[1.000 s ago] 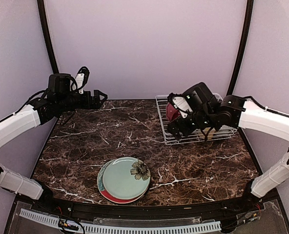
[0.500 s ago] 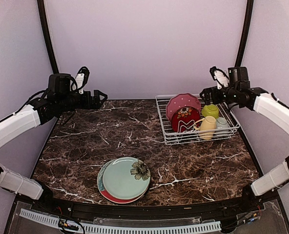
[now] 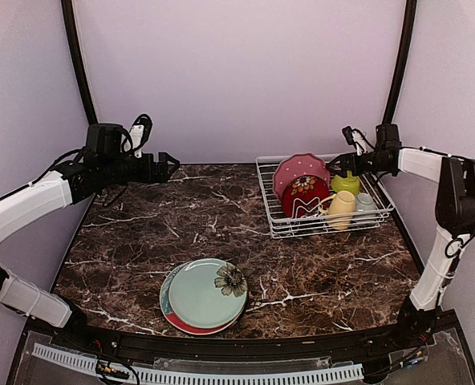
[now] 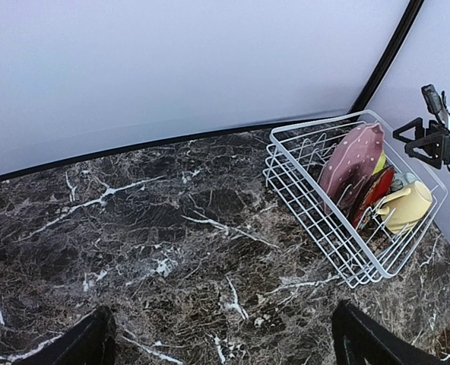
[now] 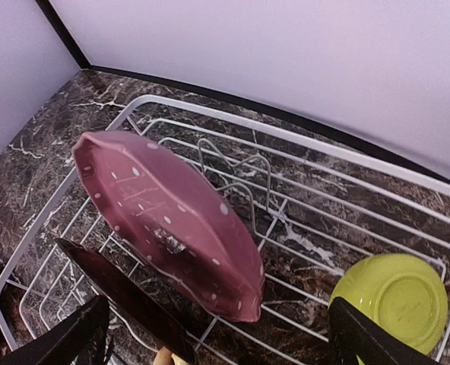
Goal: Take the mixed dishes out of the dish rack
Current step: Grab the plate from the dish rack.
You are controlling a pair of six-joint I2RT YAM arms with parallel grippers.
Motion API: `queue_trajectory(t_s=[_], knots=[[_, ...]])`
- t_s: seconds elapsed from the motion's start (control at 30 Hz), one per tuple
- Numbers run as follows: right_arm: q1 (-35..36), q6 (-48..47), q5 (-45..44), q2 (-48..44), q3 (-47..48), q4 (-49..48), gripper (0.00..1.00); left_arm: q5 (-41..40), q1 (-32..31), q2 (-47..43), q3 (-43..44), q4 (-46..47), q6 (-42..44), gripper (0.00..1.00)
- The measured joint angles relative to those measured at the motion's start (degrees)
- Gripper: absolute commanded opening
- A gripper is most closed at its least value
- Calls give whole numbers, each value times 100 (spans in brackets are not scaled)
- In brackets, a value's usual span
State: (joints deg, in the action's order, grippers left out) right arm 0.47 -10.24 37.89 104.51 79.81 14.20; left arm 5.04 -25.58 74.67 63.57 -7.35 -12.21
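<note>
The dish rack sits far right on the marble table, holding a pink plate, red plate, yellow mug, lime bowl and blue cup. My right gripper hovers above its far edge, fingers apart. My left gripper, fingers also spread, hangs far left. The stacked plates lie near, well apart from the rack.

- Robotics lab test cell: plain lilac backdrop between black poles.
- Dark marble-patterned tabletop, slotted cable duct along its near edge.
</note>
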Motion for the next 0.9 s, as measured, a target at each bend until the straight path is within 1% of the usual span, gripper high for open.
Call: queue_trajectory(t_s=[0.1,0.2,0.37,0.47,0.6,0.77,0.9], knots=[[-219,-170,625,566,728,22,87,15,11,70,0,2,2,98],[-367,-350,1093,1113,1438,103,85,26,37,144,0,0,4,98],[-385,-647,1703,1676,2068,391,79,46,72,197,0,-2,7,98],[-350,-817,2076,1971,2402,603,77,63,74,216,0,0,15,98],[-264,-994,2347,2208,2627,796,74,149,94,247,0,0,20,98],[-101,-1150,2428,2494,2922,1034,63,197,94,280,2,-2,20,98],[74,-1290,2568,2848,3357,1300,57,214,94,291,2,0,20,98]])
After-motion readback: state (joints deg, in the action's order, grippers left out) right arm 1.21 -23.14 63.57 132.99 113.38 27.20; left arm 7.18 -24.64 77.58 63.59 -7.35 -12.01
